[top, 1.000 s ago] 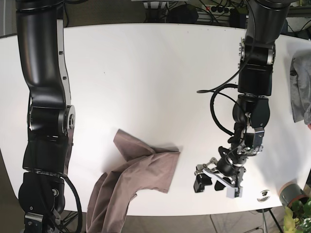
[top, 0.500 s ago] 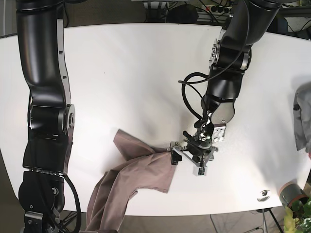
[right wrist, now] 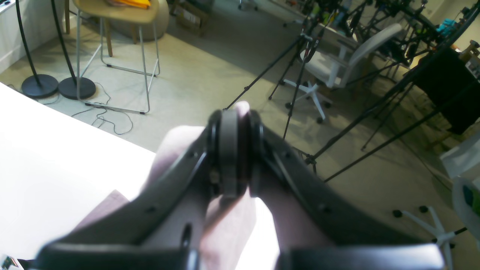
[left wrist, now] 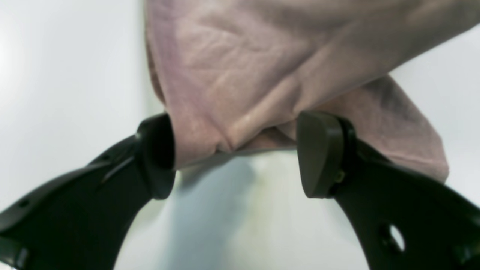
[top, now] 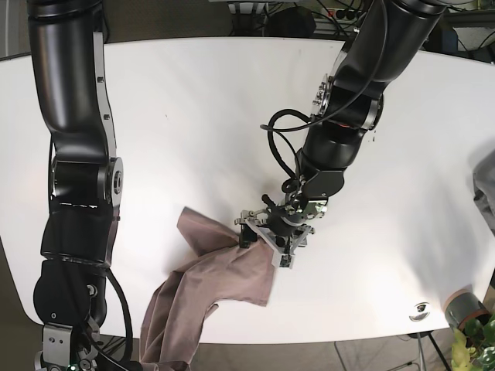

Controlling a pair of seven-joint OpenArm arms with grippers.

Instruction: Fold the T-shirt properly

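The mauve T-shirt (top: 232,282) lies crumpled at the table's front edge, and part of it hangs over that edge. My left gripper (top: 263,246) is open at the shirt's right corner. In the left wrist view the gripper (left wrist: 236,150) has its jaws wide apart, with a bunched fold of the shirt (left wrist: 240,75) between them. My right gripper (right wrist: 234,150) is shut on the shirt's fabric (right wrist: 225,225) beyond the table's edge, and a bit of cloth pokes out past the tips. In the base view both arms show.
A grey garment (top: 486,185) lies at the table's right edge. A small round object (top: 420,311) and a grey cup (top: 462,309) sit at the front right corner, beside a plant. The right wrist view shows a stool (right wrist: 116,22) and tripods on the floor.
My left arm has swung left from the table's front right to the shirt's right corner. The corner has been pushed left and bunched up. The right arm has shifted only slightly.
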